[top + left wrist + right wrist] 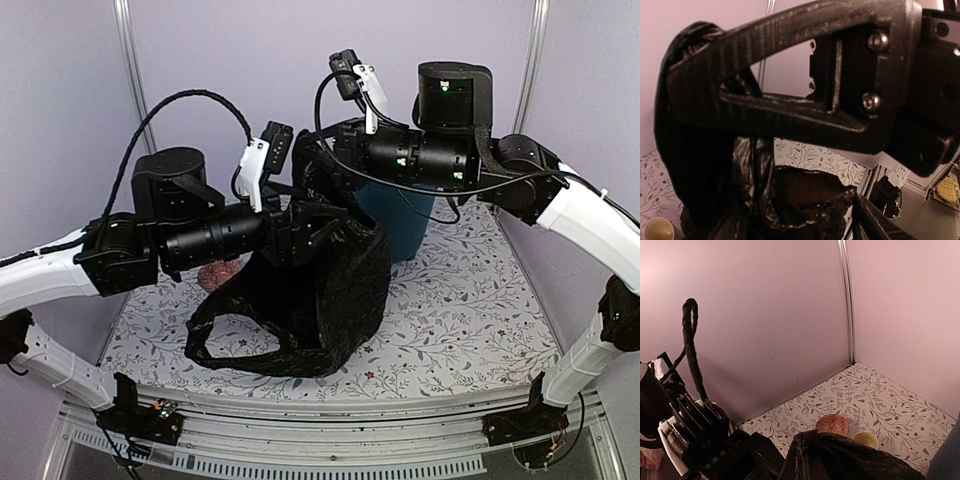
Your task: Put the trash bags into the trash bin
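The black trash bag hangs between both grippers at mid-table, with its bottom and one loop resting on the cloth. My left gripper is at the bag's upper left. In the left wrist view its fingers stand apart at the bottom. The bag is draped over my right gripper's fingertips, and its open mouth gapes below. My right gripper holds the bag's bunched top; its fingers show large in the left wrist view. The teal trash bin stands behind the bag, under the right arm.
A red patterned bowl and a cream mug sit on the floral cloth at the back left, behind the bag. The mug also shows in the left wrist view. Purple walls close the back and sides.
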You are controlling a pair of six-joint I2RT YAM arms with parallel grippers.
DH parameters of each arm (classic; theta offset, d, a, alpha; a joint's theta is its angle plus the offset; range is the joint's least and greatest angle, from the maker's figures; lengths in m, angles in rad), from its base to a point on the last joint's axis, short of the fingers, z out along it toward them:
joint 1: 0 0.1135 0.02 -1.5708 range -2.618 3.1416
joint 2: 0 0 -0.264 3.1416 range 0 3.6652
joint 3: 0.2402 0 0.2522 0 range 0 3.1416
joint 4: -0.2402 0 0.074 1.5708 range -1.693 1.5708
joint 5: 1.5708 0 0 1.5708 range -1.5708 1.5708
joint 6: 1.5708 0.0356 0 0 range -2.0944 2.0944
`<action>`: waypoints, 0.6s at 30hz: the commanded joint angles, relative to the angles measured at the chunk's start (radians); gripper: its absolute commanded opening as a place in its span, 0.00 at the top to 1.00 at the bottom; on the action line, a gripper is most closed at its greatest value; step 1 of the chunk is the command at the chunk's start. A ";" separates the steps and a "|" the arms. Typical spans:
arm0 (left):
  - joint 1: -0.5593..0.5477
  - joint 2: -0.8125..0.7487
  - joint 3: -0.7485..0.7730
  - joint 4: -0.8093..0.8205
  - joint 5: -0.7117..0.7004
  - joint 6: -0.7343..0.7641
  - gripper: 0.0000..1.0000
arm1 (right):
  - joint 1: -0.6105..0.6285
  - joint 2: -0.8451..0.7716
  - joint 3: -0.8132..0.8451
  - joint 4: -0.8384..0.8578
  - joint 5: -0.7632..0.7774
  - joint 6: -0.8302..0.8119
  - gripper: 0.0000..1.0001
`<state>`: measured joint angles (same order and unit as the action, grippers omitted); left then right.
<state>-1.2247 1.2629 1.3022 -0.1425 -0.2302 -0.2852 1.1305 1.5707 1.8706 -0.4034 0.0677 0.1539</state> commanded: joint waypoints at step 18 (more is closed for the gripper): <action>0.253 -0.145 -0.174 0.113 0.056 -0.101 1.00 | -0.281 -0.205 -0.223 -0.019 -0.083 0.161 0.30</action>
<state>-1.0332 1.1732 1.1584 -0.0105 -0.1726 -0.3435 0.9001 1.4723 1.7187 -0.4198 -0.0227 0.2722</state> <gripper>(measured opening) 0.010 0.649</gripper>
